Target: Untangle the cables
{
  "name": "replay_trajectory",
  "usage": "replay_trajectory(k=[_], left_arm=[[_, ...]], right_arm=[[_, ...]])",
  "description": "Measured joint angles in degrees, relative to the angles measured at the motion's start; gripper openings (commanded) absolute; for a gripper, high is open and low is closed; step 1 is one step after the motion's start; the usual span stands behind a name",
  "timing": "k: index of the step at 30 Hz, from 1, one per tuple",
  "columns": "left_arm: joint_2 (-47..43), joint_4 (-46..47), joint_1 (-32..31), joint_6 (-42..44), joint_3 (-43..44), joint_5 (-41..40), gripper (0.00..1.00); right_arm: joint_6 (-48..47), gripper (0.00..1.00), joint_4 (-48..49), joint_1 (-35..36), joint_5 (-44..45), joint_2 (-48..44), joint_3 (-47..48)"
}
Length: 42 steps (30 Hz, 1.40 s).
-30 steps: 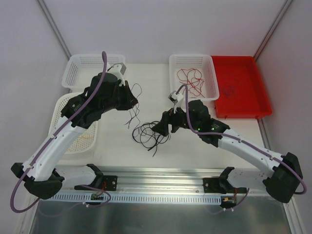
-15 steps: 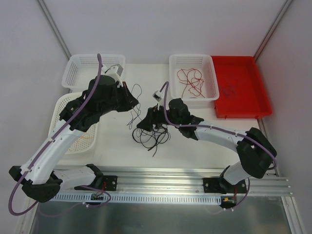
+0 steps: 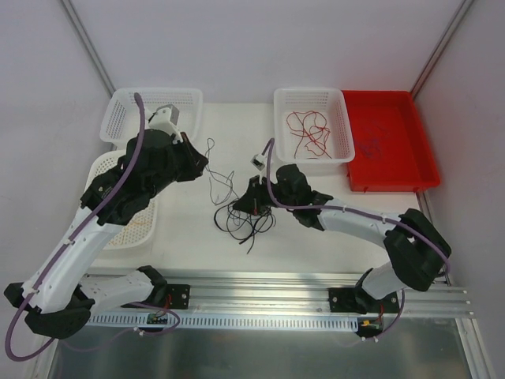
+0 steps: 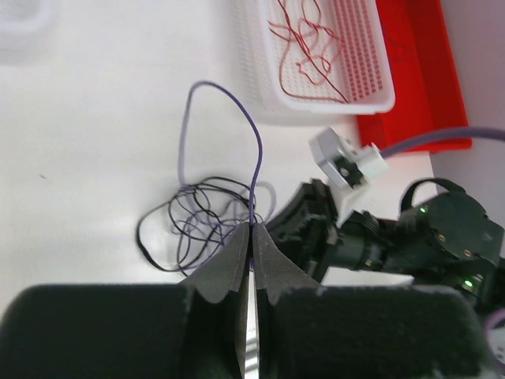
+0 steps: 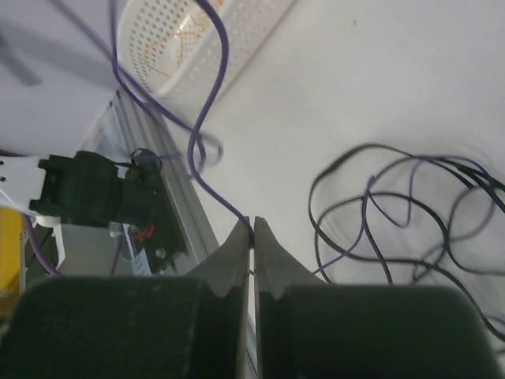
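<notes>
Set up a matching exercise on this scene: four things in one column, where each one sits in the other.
Things:
1. red cables
2. black cables
3. purple cable
4. red tray

Places:
A. pinched in the left end effector
B. far right corner of the table
C. tangled on the table between the arms
D. inside the white basket

Pairs: 1-D, 2-C, 3-A, 4-B

two arms, left [image 3: 118, 197] and right [image 3: 355, 221]. three white baskets [image 3: 158, 90] [image 3: 118, 246] [image 3: 309, 91]. one red tray [image 3: 394, 185]. one tangle of black and purple cables [image 3: 241, 217] on the tabletop [image 3: 189, 233], strands too knotted to count. one bunch of red cables [image 3: 308, 130], one of orange cables [image 5: 188, 33].
</notes>
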Motion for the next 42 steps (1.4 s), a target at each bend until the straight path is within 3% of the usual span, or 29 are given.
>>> replay_trajectory(k=[7, 15, 24, 35, 42], left_arm=[[-4.0, 0.0, 3.4, 3.3, -0.1, -8.3, 0.00], [-4.5, -0.1, 13.4, 5.5, -2.6, -9.4, 0.00], [-3.5, -0.1, 17.0, 7.6, -6.4, -8.2, 0.00], [3.5, -0.3, 20.0, 8.6, -12.4, -6.0, 0.00], [3.3, 0.3, 20.0, 10.0, -11.9, 1.0, 0.00]], right_arm=[[-8.2, 0.01, -15.5, -3.6, 6.6, -13.2, -2.5], [-16.3, 0.01, -33.4, -10.3, 13.6, -26.8, 0.7], [-22.4, 0.01, -51.7, -19.3, 17.2, -32.5, 15.9], [-27.3, 0.01, -62.2, -25.4, 19.5, -35.8, 35.7], [-26.3, 0.01, -62.2, -25.7, 17.5, -36.3, 31.7]])
